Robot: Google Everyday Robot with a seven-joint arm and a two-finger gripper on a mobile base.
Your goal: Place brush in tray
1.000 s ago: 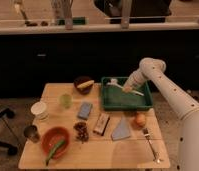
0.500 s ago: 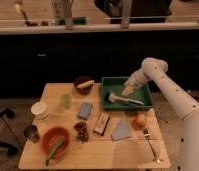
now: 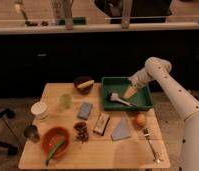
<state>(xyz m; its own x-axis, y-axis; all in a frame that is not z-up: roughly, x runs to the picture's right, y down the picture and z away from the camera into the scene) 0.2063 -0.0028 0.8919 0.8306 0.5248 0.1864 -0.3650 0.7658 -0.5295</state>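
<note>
The green tray [image 3: 144, 102] sits at the back right of the wooden table. The pale brush [image 3: 119, 99] lies inside it, its darker rounded head toward the tray's left side and its handle pointing right. My gripper [image 3: 129, 92] hangs over the middle of the tray, at the handle end of the brush. It does not touch the brush. The white arm [image 3: 168, 85] reaches in from the right.
A dark bowl with a banana [image 3: 84, 84] stands left of the tray. An orange [image 3: 139, 120], a fork [image 3: 150, 144] and a grey-blue cloth [image 3: 122, 130] lie in front of it. A blue sponge [image 3: 84, 110], cups [image 3: 39, 110] and a red bowl [image 3: 55, 141] are further left.
The gripper has lowered the brush from above the tray's back rim down into the tray. The brush now lies flatter on the tray floor.
</note>
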